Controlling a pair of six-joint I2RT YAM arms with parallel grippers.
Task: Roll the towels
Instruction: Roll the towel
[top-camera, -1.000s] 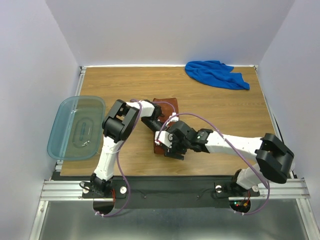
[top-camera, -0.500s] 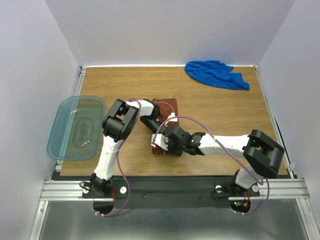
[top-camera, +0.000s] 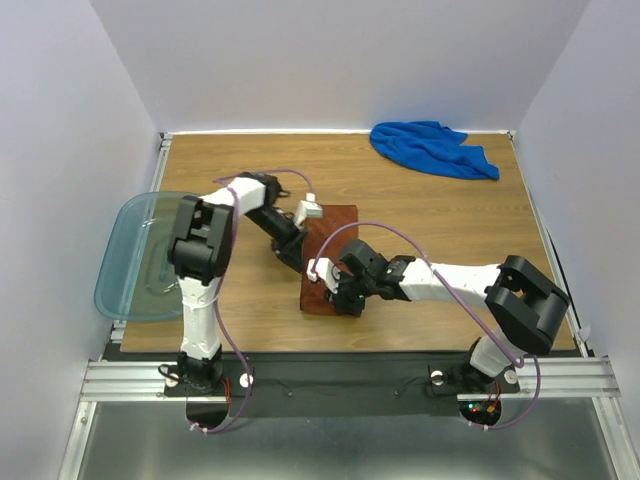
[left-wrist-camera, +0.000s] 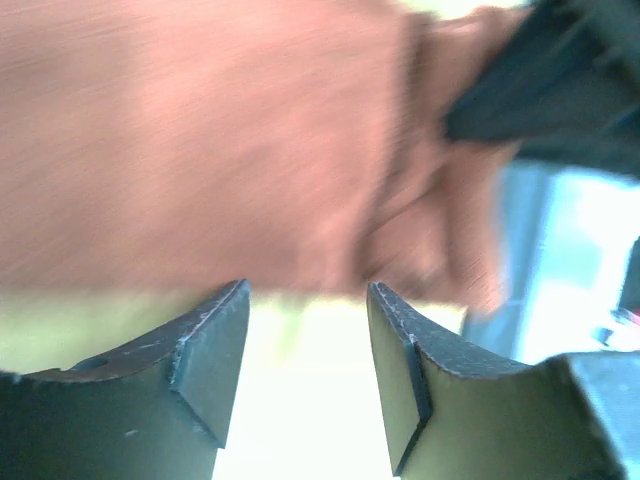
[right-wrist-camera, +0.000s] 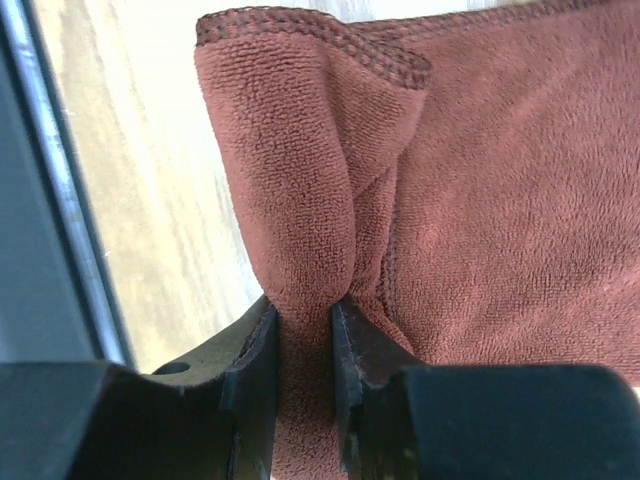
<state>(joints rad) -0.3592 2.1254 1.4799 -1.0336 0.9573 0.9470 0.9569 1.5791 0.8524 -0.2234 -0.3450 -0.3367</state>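
Two towels on one wooden counter (top-camera: 450, 235): the rust-brown towel (top-camera: 338, 225) lies mid-counter, its long axis running near to far, with an edge fold pinched tight by the right fingers (right-wrist-camera: 352, 365) and the left fingers (left-wrist-camera: 212, 345) parted and empty at its left edge, while the blue towel (top-camera: 432, 148) lies crumpled at the far right, and one teal bin (top-camera: 125, 250) is at the left.

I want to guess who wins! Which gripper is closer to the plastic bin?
Left. The left gripper is open at the brown towel's left edge, on the bin's side. The right gripper pinches the towel's near end, farther from the bin.
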